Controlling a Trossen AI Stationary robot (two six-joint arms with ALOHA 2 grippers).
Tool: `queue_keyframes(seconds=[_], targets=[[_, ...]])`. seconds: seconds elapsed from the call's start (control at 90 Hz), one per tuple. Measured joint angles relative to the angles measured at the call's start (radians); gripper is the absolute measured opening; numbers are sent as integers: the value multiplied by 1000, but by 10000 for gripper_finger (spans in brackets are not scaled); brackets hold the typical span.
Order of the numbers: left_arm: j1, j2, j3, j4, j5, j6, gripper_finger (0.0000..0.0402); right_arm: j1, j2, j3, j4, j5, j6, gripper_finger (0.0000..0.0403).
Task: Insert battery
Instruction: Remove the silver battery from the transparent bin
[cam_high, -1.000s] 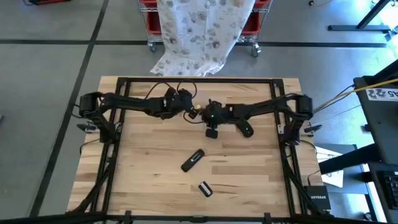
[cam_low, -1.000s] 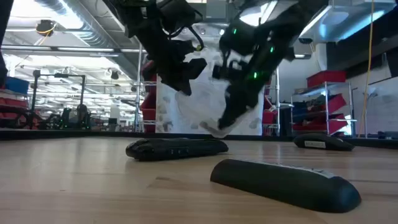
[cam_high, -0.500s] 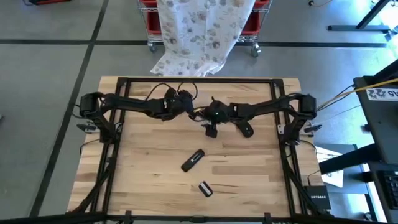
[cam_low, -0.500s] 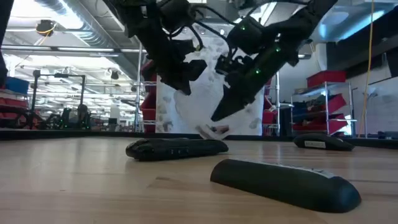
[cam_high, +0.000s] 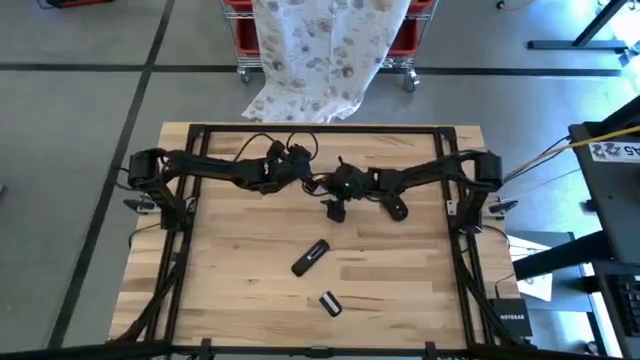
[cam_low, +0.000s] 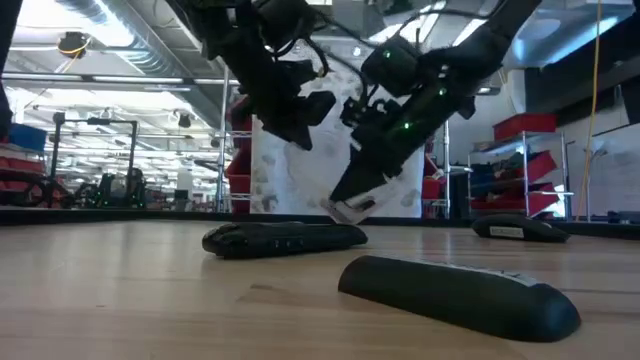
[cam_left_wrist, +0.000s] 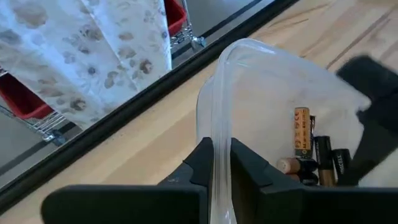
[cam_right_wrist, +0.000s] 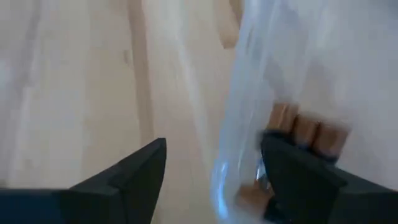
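A clear plastic container (cam_left_wrist: 267, 93) with several batteries (cam_left_wrist: 302, 132) in it is held up near the table's far middle. My left gripper (cam_left_wrist: 221, 149) is shut on its rim. My right gripper (cam_right_wrist: 211, 162) is open at the container's other side, fingers slanting down. The clear wall (cam_right_wrist: 249, 124) runs between its fingers, and the batteries (cam_right_wrist: 298, 134) show just past one finger. A black remote (cam_high: 310, 256) lies flat mid-table, with its battery cover (cam_high: 329, 303) nearer the front edge. My left gripper pinches the container's clear rim (cam_left_wrist: 219, 124) between its two fingers, one finger on each side of the wall. The container is off the table in the low view. My right gripper has the clear wall between its open fingers; whether a finger touches it I cannot tell.
A second dark, rounded object (cam_high: 397, 208) lies on the wood to the right of my right gripper. The black frame rails (cam_high: 320, 128) run along the table's far edge and both sides. The front half of the table holds only the remote and the cover.
My right gripper has drifted a little toward the table's left, closer to the left gripper. In the low view its fingers rose and tipped, then came down again to the container. The left gripper and the container have kept still.
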Motion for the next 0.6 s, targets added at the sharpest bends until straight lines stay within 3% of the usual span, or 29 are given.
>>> queue_keyframes(seconds=[0.367,0.6], targets=[[1,0,0,-5,1,5,11,-1,47,1,-8,36,48,248],[-1,1,0,-5,7,1,11,-1,103,6,32,-11,56,248]])
